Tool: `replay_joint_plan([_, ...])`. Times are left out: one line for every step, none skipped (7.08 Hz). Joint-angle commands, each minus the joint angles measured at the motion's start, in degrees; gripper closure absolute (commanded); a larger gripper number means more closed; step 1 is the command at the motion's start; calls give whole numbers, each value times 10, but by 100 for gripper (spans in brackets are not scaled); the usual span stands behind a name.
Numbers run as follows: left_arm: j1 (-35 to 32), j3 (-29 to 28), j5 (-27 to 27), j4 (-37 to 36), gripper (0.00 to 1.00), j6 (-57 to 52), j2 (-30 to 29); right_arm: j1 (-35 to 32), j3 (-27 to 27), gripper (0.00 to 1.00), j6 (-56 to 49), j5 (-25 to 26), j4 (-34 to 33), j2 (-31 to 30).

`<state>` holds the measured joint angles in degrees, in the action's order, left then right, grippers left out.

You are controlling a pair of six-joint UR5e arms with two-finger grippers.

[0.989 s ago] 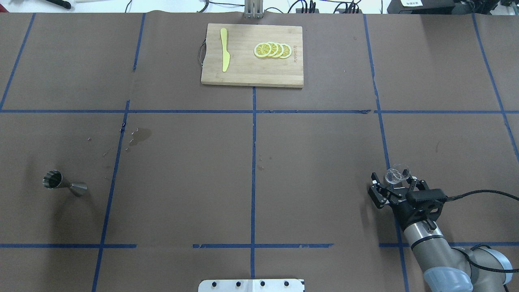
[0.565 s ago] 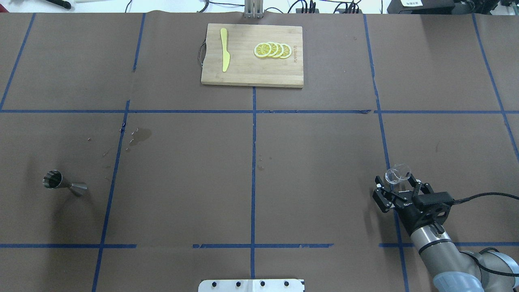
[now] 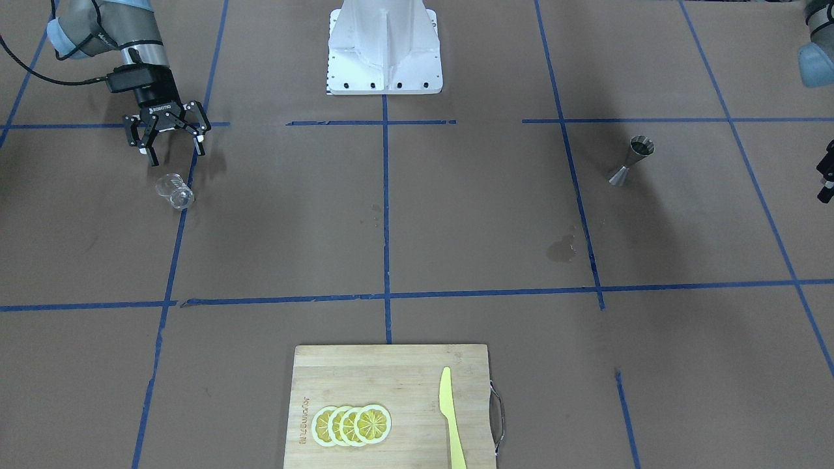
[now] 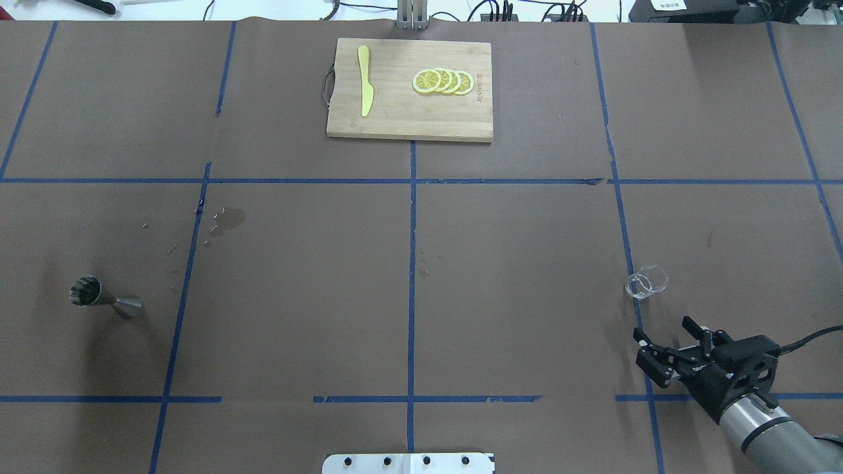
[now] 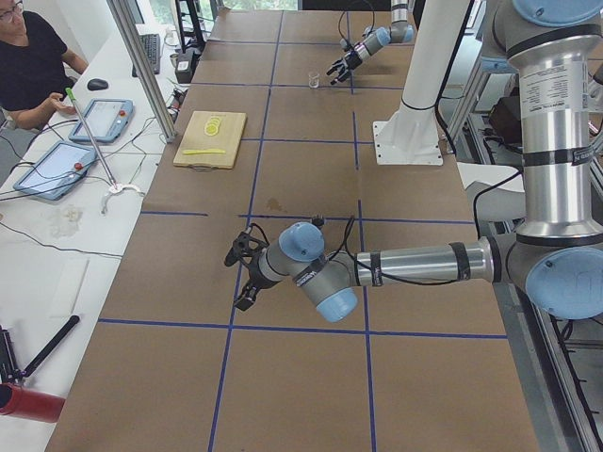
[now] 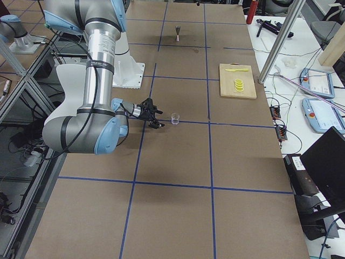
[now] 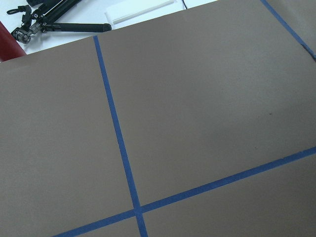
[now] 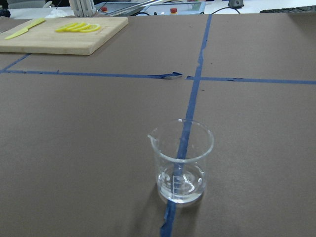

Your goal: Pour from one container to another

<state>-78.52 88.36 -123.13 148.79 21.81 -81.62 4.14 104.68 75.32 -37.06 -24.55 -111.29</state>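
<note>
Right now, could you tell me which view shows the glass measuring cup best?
Right wrist-mounted view: the glass measuring cup stands close, upright on blue tape, spout and marks clear. Exterior views show it tiny; the left wrist view misses it.

The overhead camera sits high behind the robot, looking forward and down over the whole tabletop (image 4: 527, 230), with the bamboo cutting board (image 4: 409, 90) at the far edge. The front-facing camera looks steeply down from the opposite side, so the board lies nearest and the robot's white base (image 3: 384, 49) at the top. Both take in the steel jigger (image 4: 105, 299) and the glass measuring cup (image 4: 646, 282). The side cameras look along the tabletop from high at either end, one with the left arm (image 5: 396, 268) large in its foreground, the other with the right arm (image 6: 89, 81). The left wrist camera looks closely down on bare tabletop crossed by blue tape (image 7: 118, 138). The right wrist camera sits low, close to the cup, facing the distant board.
</note>
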Motion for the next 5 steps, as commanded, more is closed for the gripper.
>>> replay_joint_plan([1, -6, 0, -3, 0, 0, -1, -2, 43, 0, 0, -61, -1, -73])
replay_joint_plan([2, -12, -2, -7, 0, -4, -2, -31, 39, 0, -3, -111, -1, -84])
replay_joint_plan([2, -17, -4, -8, 0, -6, -1, -104, 36, 0, -43, -192, -1, -88])
replay_joint_plan([2, -17, -14, -9, 0, -6, -1, -156, 26, 0, -96, -243, -1, -90])
replay_joint_plan([2, -22, -17, -8, 0, -8, 0, -228, 18, 0, -136, -335, -1, -89])
